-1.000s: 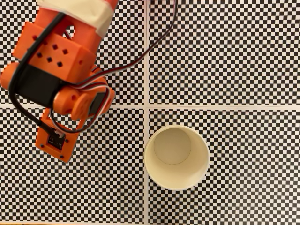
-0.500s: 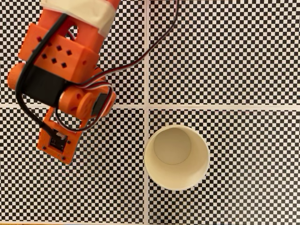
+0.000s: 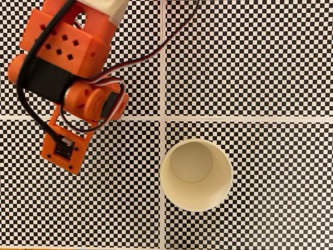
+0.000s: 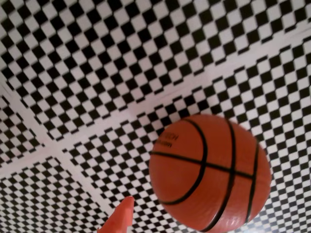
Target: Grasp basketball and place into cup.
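Cream paper cup [image 3: 195, 174], pale inside

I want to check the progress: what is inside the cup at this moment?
Nothing: the cup in the fixed view shows a plain pale bottom and inner wall. The basketball appears in the wrist view over the checkered surface, beside an orange fingertip.
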Action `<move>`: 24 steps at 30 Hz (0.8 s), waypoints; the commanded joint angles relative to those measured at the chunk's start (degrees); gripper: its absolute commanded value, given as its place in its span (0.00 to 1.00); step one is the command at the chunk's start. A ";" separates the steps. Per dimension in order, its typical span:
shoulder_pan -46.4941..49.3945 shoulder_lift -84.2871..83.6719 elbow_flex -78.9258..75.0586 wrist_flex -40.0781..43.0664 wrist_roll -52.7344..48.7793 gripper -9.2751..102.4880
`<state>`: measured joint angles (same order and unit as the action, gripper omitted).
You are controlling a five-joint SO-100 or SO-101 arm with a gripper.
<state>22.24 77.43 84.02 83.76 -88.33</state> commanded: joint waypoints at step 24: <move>0.09 3.52 6.86 -8.79 1.05 0.62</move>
<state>22.68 78.31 90.79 75.67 -87.80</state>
